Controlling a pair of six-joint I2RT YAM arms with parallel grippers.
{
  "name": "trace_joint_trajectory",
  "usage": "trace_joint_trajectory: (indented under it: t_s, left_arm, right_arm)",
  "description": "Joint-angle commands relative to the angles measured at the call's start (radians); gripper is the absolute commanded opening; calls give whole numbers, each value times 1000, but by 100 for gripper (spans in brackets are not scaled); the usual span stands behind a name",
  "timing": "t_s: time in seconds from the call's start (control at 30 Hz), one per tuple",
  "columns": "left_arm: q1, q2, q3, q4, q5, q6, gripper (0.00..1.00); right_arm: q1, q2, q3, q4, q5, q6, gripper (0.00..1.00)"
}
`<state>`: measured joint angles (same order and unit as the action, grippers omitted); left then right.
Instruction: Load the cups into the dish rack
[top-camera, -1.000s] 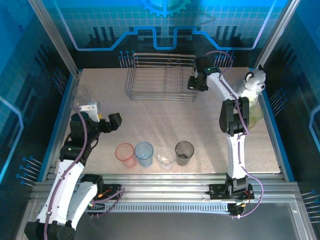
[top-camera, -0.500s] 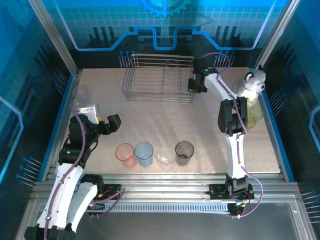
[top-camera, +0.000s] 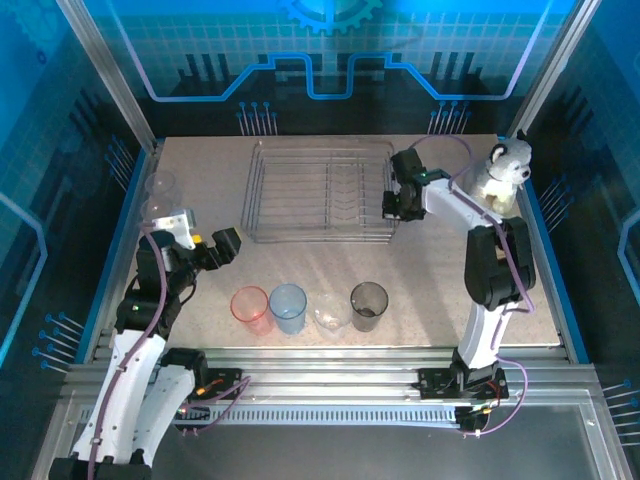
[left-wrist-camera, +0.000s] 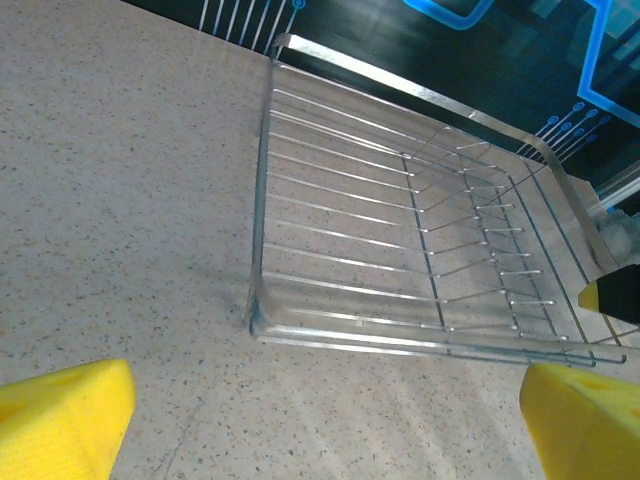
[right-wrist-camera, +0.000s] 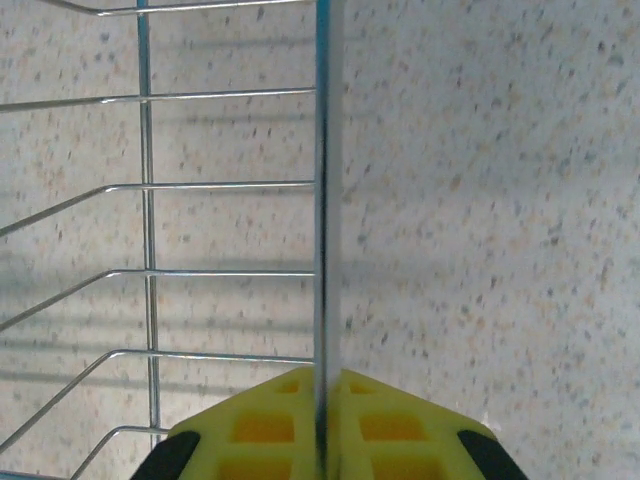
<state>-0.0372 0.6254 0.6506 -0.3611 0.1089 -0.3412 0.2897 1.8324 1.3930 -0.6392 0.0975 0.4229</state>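
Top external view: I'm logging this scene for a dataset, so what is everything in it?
dish rack: one, silver wire, far centre
cups: four, near row: pink-red cup, pale blue cup, clear cup, smoky grey cup
left-edge cups: two, clear, far left
plush animal: one, grey-white, right edge
table: one, speckled beige
left tool: one, black, open, near left
right tool: one, black, shut on the dish rack's right rim
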Motion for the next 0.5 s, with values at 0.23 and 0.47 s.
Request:
trace_joint_trajectory:
  t_s: [0.23, 0.47]
  left_arm:
    - [-13, 12, 27, 22, 105, -16, 99]
    - [-23, 19, 31, 14, 123, -6, 99]
  right_arm:
    - [61, -223, -232, 21, -23, 22, 0]
    - [89, -298, -333, 8, -16, 74, 7]
